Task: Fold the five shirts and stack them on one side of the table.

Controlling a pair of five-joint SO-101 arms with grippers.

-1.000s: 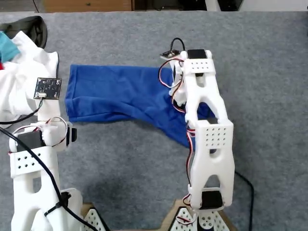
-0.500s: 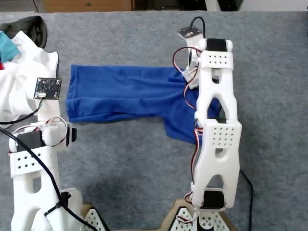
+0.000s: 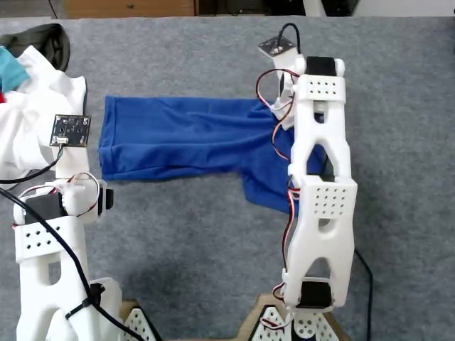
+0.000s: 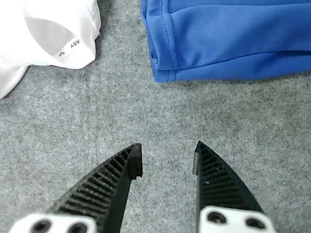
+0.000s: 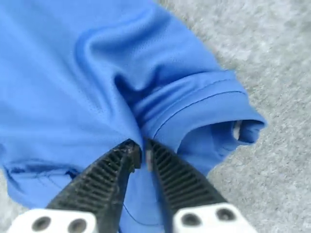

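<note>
Right pincer (image 5: pixel 144 148) clamped on the blue shirt (image 5: pixel 73 73), left pincer (image 4: pixel 167 158) hanging slack!
The right pincer's jaws pinch a fold of blue cloth beside the sleeve cuff, and the blue shirt lies spread on the grey desk (image 3: pixel 178 249) beneath it, stretching toward the left pincer. The left pincer gapes wide above the desk, with the shirt's hem just ahead of its tips and a white shirt (image 4: pixel 43 29) ahead, off to one side.

Left arm (image 3: pixel 53 234) stands at the near left, wrist pointing toward the far side. Left gripper (image 4: pixel 167 158) has its jaws apart, with nothing between them. Right arm (image 3: pixel 318 192) extends far from its near base, wrist angled down. Right gripper (image 5: pixel 144 151) is closed, pinching a fold of the shirt (image 5: pixel 73 73).
</note>
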